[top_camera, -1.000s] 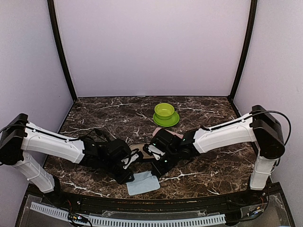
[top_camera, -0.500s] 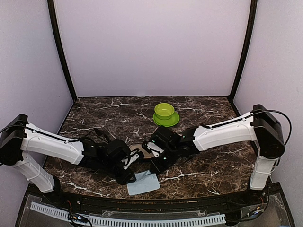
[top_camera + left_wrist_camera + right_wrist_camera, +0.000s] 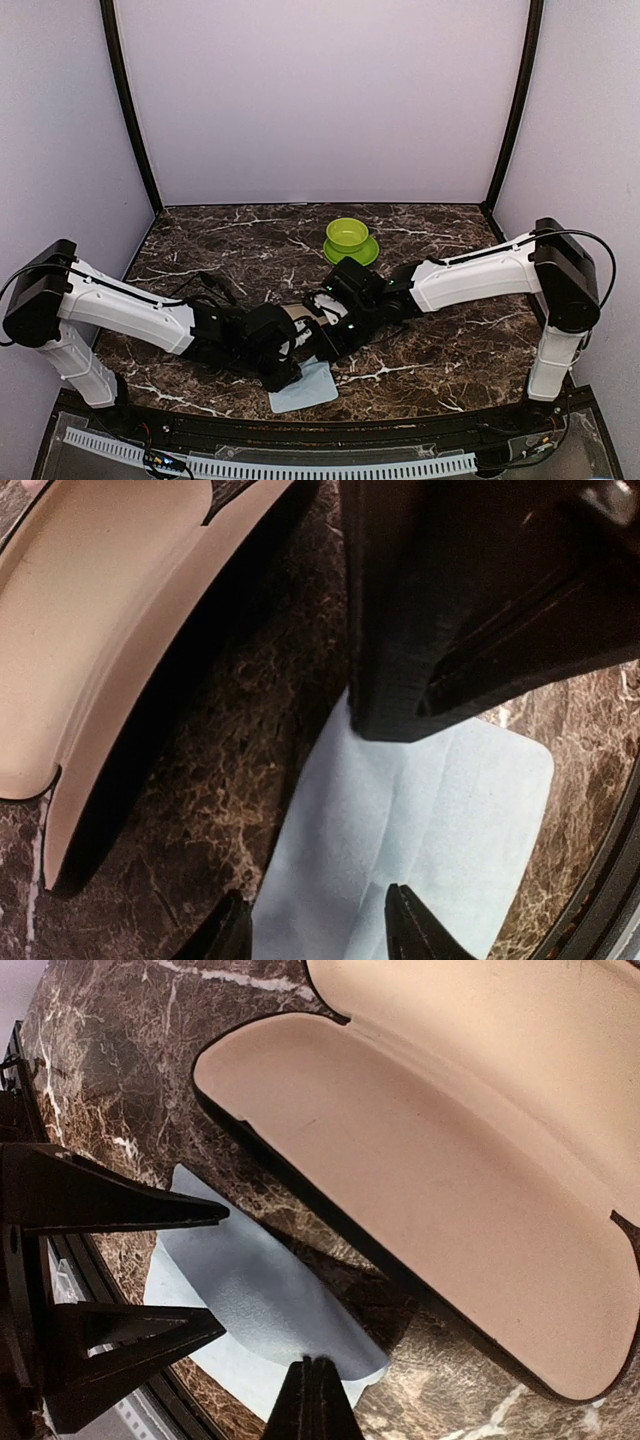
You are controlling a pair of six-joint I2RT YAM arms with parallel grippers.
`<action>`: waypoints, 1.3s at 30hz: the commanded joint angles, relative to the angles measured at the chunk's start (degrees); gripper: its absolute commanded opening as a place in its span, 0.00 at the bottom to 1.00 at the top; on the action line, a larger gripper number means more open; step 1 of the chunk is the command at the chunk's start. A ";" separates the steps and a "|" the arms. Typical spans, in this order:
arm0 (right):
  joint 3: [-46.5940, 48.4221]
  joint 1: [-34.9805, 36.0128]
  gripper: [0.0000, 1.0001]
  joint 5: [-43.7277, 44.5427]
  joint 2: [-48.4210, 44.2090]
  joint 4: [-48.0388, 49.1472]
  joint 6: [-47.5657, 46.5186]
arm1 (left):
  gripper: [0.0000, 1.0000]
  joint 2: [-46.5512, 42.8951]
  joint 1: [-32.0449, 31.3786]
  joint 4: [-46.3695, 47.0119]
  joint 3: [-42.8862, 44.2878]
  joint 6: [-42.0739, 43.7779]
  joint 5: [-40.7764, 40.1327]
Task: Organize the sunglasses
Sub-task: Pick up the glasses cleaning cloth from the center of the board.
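Observation:
No sunglasses show in any view. A black hard case (image 3: 298,317) lies open and empty with its beige lining up; it also shows in the left wrist view (image 3: 110,630) and the right wrist view (image 3: 450,1180). A light blue cloth (image 3: 305,390) lies in front of it near the table's front edge. My right gripper (image 3: 315,1368) is shut on the cloth's (image 3: 240,1300) back edge, which curls up off the table. My left gripper (image 3: 320,935) is open just above the cloth (image 3: 400,830), right next to the right gripper (image 3: 325,345).
A green bowl on a green saucer (image 3: 349,240) stands at the back centre. The two arms meet over the case and cloth at the front middle. The marble table's front edge (image 3: 300,420) runs just below the cloth.
My left gripper has moved right, from beside the case to over the cloth. My right gripper has shifted slightly back, staying at the cloth's edge.

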 commanded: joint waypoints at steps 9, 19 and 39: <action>-0.04 -0.60 0.00 -1.85 -1.04 2.67 1.06 | 0.45 -1.03 -0.17 -3.59 -1.47 0.48 -3.43; -0.36 -0.66 0.00 -1.64 -1.38 3.03 1.64 | 0.44 -3.39 -0.24 -5.03 -3.68 0.00 -1.56; -0.98 -0.83 0.00 -1.50 -1.72 3.35 1.94 | 0.15 -4.77 -0.26 -6.17 -4.52 -0.33 0.78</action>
